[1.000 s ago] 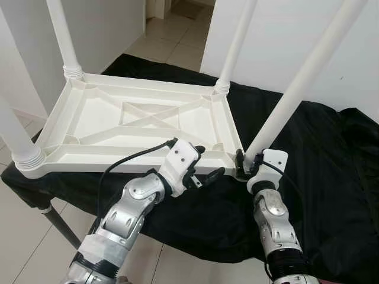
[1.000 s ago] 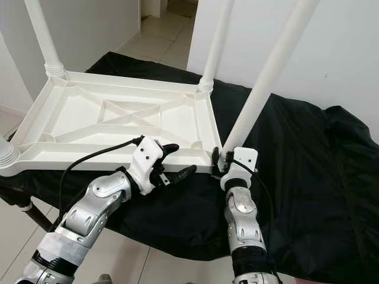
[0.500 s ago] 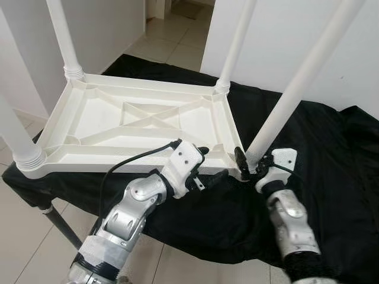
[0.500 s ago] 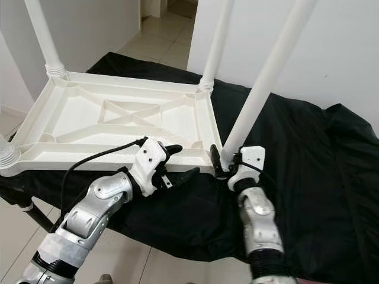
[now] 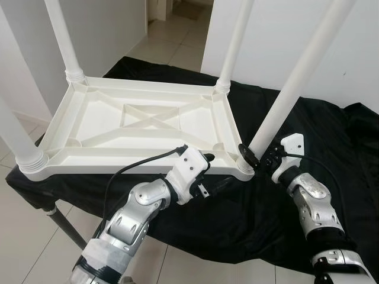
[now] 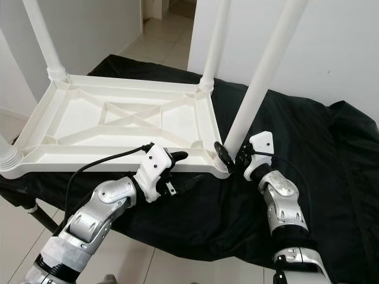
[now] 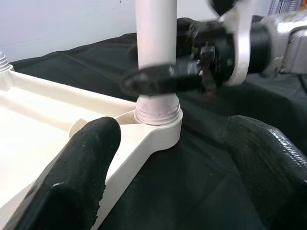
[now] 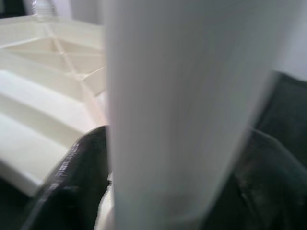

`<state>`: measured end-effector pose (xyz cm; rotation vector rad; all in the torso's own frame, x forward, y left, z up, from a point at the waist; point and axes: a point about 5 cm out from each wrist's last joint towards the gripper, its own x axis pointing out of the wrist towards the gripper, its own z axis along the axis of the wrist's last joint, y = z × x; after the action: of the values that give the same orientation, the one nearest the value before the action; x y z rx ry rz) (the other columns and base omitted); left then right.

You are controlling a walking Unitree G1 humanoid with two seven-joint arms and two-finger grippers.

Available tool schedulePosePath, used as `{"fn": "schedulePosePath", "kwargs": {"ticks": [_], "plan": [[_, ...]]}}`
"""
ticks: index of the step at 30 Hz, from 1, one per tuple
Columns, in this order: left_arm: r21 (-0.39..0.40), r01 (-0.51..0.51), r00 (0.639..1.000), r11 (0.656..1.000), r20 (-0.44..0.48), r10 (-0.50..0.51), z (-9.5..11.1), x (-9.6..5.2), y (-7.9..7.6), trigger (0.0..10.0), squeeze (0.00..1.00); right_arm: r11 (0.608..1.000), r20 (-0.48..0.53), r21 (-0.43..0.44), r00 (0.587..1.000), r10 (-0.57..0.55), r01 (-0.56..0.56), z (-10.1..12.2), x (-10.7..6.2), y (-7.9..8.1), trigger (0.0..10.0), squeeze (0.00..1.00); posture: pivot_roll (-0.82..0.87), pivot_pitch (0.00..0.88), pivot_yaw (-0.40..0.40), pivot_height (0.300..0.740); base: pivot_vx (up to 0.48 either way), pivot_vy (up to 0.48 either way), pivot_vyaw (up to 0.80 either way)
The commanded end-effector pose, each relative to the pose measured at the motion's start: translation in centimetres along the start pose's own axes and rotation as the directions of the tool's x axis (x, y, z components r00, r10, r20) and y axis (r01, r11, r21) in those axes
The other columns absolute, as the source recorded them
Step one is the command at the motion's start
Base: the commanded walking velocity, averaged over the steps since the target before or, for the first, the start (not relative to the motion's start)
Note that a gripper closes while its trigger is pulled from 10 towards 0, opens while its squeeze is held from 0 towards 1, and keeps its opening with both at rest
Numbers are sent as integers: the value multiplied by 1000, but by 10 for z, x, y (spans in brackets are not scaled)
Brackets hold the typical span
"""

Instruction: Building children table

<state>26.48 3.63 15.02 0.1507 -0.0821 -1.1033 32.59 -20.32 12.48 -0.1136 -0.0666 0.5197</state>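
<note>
A white plastic children's table [image 5: 142, 121] lies upside down on a black cloth, its legs pointing up. My right gripper [image 5: 259, 156] is open around the base of the near right leg [image 5: 296, 83], just above its threaded socket [image 7: 157, 111]. In the right wrist view that leg [image 8: 182, 110] stands between the two black fingers [image 8: 72, 177]. My left gripper [image 5: 218, 170] is open, close to the table's front rim and just left of that corner. The left wrist view looks between its open fingers [image 7: 76, 177] at the socket and the right gripper.
The black cloth [image 5: 331, 148] covers a low stand with a dark metal leg [image 5: 62, 228] at the near left. The other table legs [image 5: 62, 41] rise high at the remaining corners. White walls stand close behind, with a tiled floor [image 5: 172, 35] and a doorway beyond.
My right forearm has swung out to the right and its wrist has turned around the leg's base. My left gripper has edged a little right along the front rim.
</note>
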Motion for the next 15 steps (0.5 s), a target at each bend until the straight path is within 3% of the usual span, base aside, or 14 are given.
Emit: {"fn": "schedulePosePath", "kwargs": {"ticks": [1,2,14,15], "plan": [[0,17,1000,1000,5,-17,2,2,-4,10000,0,1000,-31,-11,999,17,-17,-3,-1,-2,3176,0,19,0,-88,740,0,0,0],[0,19,1000,1000,4,-19,2,2,-5,10000,0,1000,-37,-7,999,27,-28,-4,1,-3,0,0,32,0,-93,740,0,0,0],[10,16,1000,1000,-5,-16,2,-3,-4,10000,0,999,-36,22,998,45,-45,-8,0,-10,0,0,40,0,-110,740,0,0,0],[10,14,1000,1000,-7,-14,1,-4,-4,10000,0,999,-46,36,999,24,-22,-10,0,-9,10000,0,41,0,-117,740,0,0,0]]}}
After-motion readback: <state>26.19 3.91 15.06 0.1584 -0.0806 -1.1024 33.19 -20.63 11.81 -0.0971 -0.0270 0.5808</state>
